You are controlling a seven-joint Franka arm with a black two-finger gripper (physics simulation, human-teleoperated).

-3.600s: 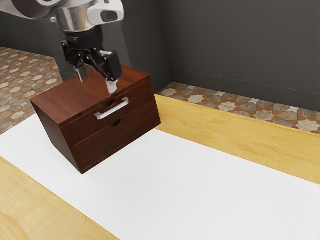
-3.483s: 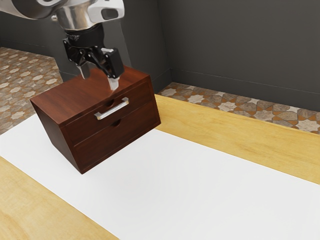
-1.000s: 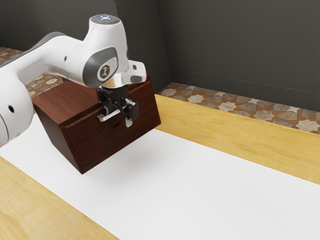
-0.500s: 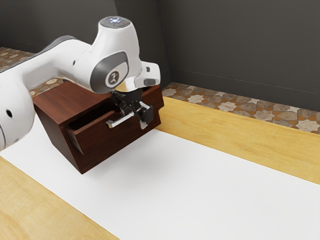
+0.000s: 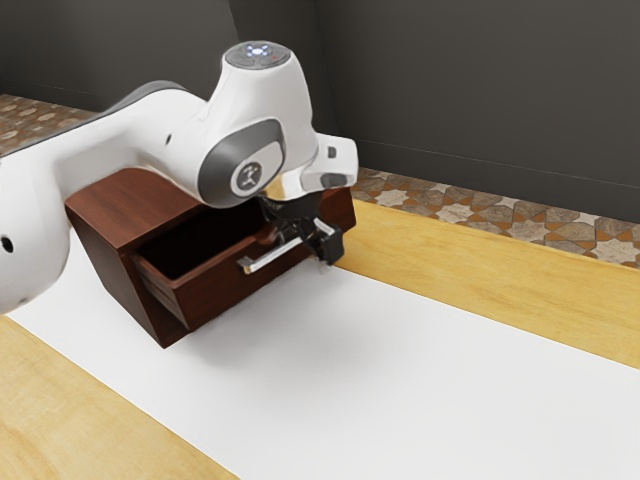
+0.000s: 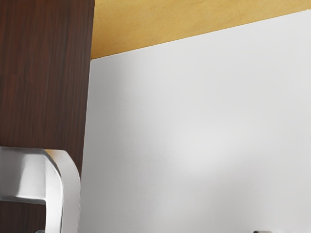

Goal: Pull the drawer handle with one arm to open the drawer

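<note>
Our black two-finger end effector is open wide, with one finger behind the brushed silver bar handle and the other well clear in front of it. It hooks the bar near the end toward the exterior view's right, with one black finger showing just below and beside that end. Our white arm comes in from the exterior view's left and arches over the dark reddish-brown wooden cabinet, its wrist bending down to the handle.

The upper drawer stands pulled well out of the cabinet, toward the exterior view's right. Its dark hollow inside is open to view between the cabinet's top and the drawer front. The handle sits on that front and runs along it at a slant, parallel to the front's top edge.

The cabinet rests on a white sheet that covers the middle of the light wooden counter; bare wood shows on both sides of the sheet. Beyond the counter lie patterned floor tiles and a dark grey wall.

From the wrist we see the drawer's dark wood grain close up, with the curved silver end of the handle standing out from it right by our hand. Past the drawer front lies the white sheet, and beyond it a strip of the wooden counter.
</note>
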